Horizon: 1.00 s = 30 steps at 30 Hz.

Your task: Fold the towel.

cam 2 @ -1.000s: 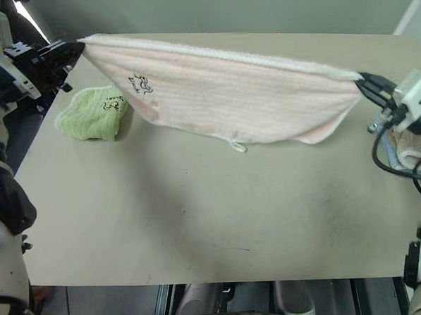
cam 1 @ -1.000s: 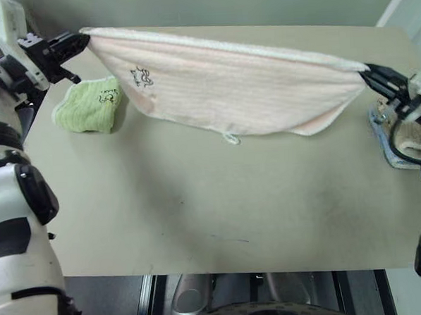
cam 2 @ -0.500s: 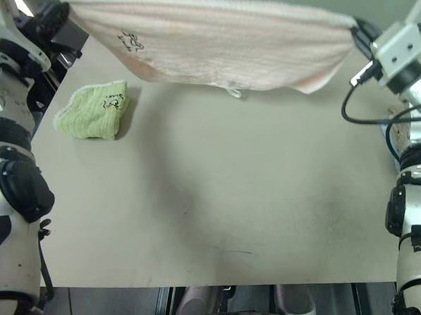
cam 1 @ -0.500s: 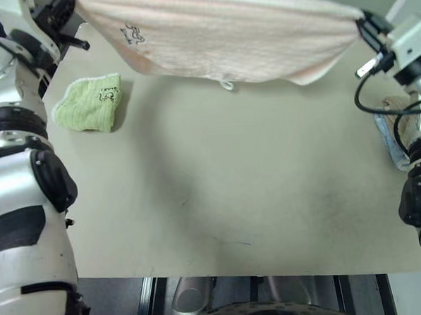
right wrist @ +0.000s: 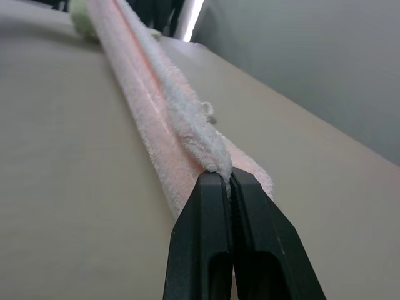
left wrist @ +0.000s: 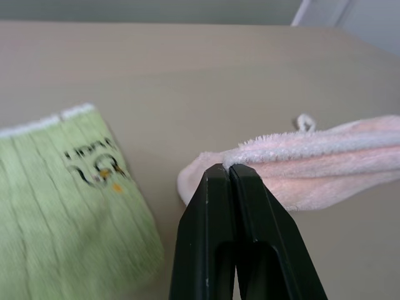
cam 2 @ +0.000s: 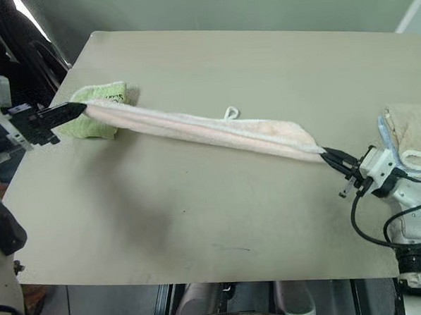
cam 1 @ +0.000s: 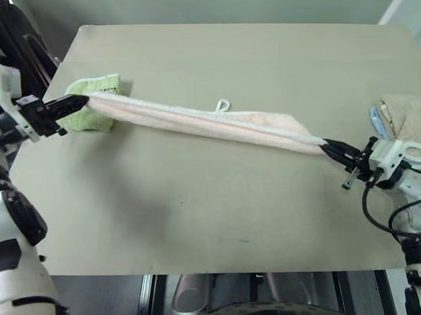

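Table [cam 1: 220, 213] carries your pink towel [cam 1: 209, 122], stretched in a long band from left edge to right, seemingly folded lengthwise. Left gripper [cam 1: 85, 100] pinches its left end, just beside the green towel [cam 1: 88, 118]. Right gripper [cam 1: 328, 146] pinches the other end, near the beige stack [cam 1: 410, 122]. White loop [cam 1: 222, 104] lies at mid-band.

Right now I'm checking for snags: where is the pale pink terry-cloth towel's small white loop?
The small white loop lies on the beige table, on the far edge of the pale pink terry-cloth towel, about midway along it.
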### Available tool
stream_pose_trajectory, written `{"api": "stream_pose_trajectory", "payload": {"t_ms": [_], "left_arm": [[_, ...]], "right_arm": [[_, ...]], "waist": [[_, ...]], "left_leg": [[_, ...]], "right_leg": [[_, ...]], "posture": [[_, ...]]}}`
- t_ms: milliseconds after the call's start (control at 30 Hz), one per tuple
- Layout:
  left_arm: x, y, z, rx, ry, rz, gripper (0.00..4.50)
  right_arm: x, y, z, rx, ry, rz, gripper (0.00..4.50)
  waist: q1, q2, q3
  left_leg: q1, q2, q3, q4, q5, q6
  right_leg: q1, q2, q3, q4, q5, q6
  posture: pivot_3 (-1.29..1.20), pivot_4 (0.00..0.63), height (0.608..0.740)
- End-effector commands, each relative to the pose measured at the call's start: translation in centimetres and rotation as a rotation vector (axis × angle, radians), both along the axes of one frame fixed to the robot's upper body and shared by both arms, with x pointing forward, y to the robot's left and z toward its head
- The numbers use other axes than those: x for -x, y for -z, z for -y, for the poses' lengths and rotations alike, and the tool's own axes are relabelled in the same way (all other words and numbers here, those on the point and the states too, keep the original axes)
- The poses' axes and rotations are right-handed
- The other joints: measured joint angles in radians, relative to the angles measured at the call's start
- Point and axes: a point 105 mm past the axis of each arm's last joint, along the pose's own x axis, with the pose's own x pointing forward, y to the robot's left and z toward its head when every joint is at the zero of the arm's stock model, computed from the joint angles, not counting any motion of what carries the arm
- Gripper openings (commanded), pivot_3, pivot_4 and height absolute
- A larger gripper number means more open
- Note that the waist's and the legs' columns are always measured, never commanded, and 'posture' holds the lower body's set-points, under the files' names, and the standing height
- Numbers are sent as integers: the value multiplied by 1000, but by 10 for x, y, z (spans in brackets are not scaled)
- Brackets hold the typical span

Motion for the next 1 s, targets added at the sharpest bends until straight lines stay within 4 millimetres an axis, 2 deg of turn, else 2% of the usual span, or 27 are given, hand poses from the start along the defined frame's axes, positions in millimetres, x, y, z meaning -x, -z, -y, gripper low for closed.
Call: {"api": "stream_pose_trajectory", "payload": {"t_ms": [33,200,333,467,600,700,833,933,1000], "left_arm": [[19,-3,-14,-1,19,-22,21],[47,39,-10,-37,144,-223,21],[76,63,-8,-81,198,-349,21],[103,66,-15,-127,205,-437,21],[121,63,-26,-170,185,-494,21],[123,59,-26,-180,190,-493,21],[110,57,-12,-183,242,-441,21],[94,55,-3,-150,238,-387,21],[76,62,8,-127,242,-357,21]], "right_arm": [[15,-8,7,-16,20,-8,0],[40,-4,0,-70,-23,-125,0],[56,4,-3,-44,-53,-181,0],[66,6,-2,-51,-57,-223,0],[78,16,2,14,-75,-280,0],[83,23,4,33,-82,-310,0],[77,33,7,111,-45,-312,0],[66,26,7,79,-14,-257,0],[54,13,9,11,45,-215,0]], "waist": [[-1,0,0],[-3,0,0],[-9,-3,-2],[-10,-7,-3],[-7,-8,-4],[-2,-8,-4],[-3,-8,-5],[-3,-8,-5],[-3,-8,-5]], "left_leg": [[4,0,0,0,-3,4],[10,-1,0,-2,-2,3],[12,-1,0,-2,-1,0],[12,0,-1,-2,-8,-12],[12,0,-1,-2,-9,-13],[12,0,-2,-3,-10,-13],[12,0,-2,-3,-11,-14],[12,-1,-2,-3,-11,-14],[12,-1,-2,-3,-11,-14]], "right_leg": [[4,0,0,0,-1,-1],[9,0,1,0,-3,-1],[10,1,2,1,-3,-1],[10,2,2,0,-4,-1],[10,2,3,0,-5,-1],[10,2,3,0,-6,-2],[9,2,3,0,-6,-2],[10,2,3,0,-5,-3],[9,2,3,1,-5,-3]], "posture": [[0,150,733],[0,150,733],[0,150,733],[0,150,733],[0,150,733],[0,150,733],[0,150,733],[0,150,733],[0,150,733]]}}
